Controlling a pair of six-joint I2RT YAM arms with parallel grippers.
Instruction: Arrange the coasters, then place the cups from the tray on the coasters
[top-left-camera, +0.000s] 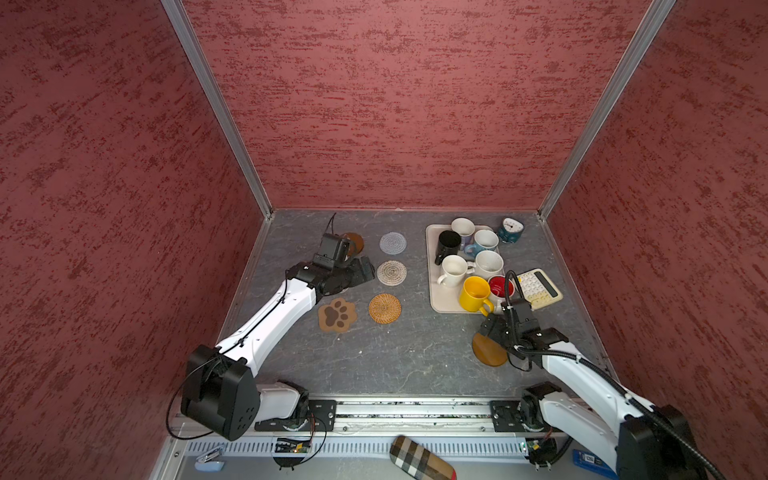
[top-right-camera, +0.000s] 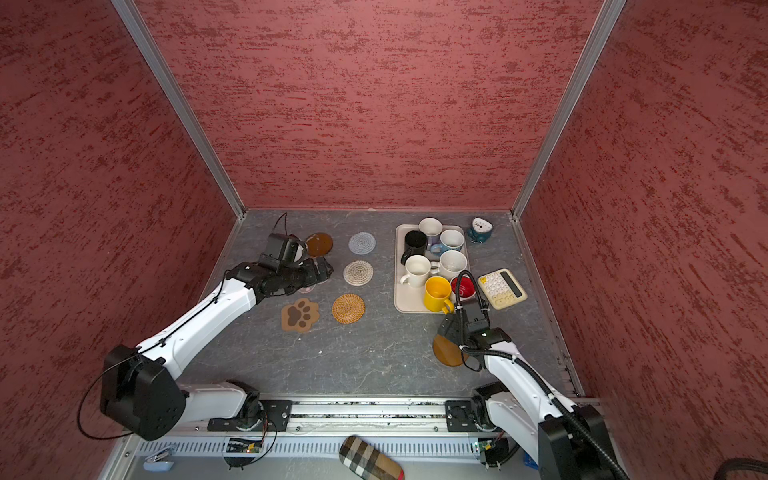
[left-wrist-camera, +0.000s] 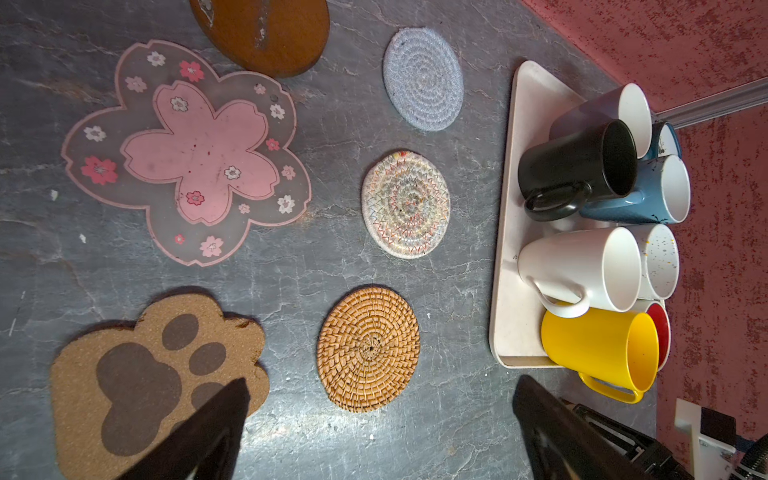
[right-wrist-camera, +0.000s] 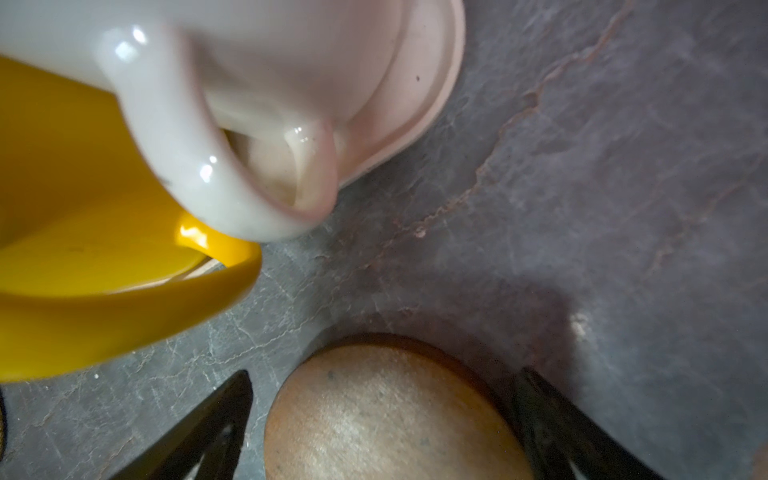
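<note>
On the left of the table lie a grey woven coaster (top-left-camera: 392, 242), a beige woven one (top-left-camera: 391, 273), a rattan round (top-left-camera: 385, 308), a paw shape (top-left-camera: 337, 314) and a wooden disc (top-left-camera: 356, 242). The pink flower coaster (left-wrist-camera: 195, 153) lies below my left gripper (top-left-camera: 365, 270), which hovers open and empty. The cream tray (top-left-camera: 433, 266) holds several cups, among them black (top-left-camera: 448, 243), yellow (top-left-camera: 475, 294) and one red inside (top-left-camera: 500, 286). In front of the tray, my right gripper (top-left-camera: 487, 329) stands open astride a second wooden disc (right-wrist-camera: 386, 415) lying on the table.
A teal clock (top-left-camera: 510, 229) stands behind the tray and a cream calculator (top-left-camera: 538, 288) lies to its right, close to my right arm. Red walls close in three sides. A plaid case (top-left-camera: 419, 459) lies beyond the front rail.
</note>
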